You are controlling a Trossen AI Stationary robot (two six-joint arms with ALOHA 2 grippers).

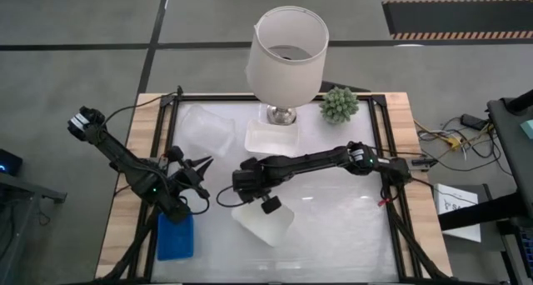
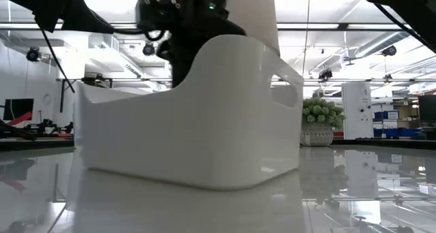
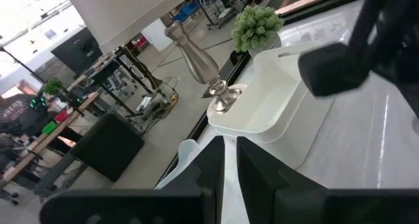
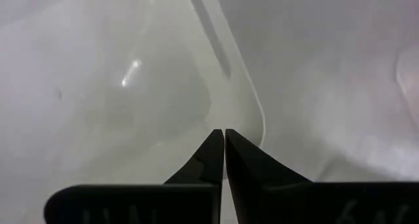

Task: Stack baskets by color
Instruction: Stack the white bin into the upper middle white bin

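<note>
- The right gripper (image 1: 260,203) is low in the middle of the high view, right over a white basket (image 1: 265,222) that sits slanted on the table (image 1: 350,235).
- In the right wrist view its two fingers (image 4: 211,160) are pressed together. They touch the basket's thin wall (image 4: 245,106), but I cannot tell if the wall is really pinched between them.
- In the low view the same basket (image 2: 197,124) fills the middle of the frame. It looks like it sits flat on the table.
- Another white basket (image 1: 272,138) lies above it in the high view, at the foot of the lamp (image 1: 287,56). I think that is where the slanted one should go.
- The blue baskets (image 1: 176,237) sit in the lower left of the high view, already in one pile, I think.
- The left gripper (image 1: 198,170) waits just above that blue pile with its fingers close together and nothing in them.
- To do this step well, I would lift slowly and watch if the basket comes up too.
- If it stays down, open and grab the wall again, deeper.
- Then turn the basket to line up with the other white one.
- Keep away from the lamp and the small green plant (image 1: 339,105) on the way.
</note>
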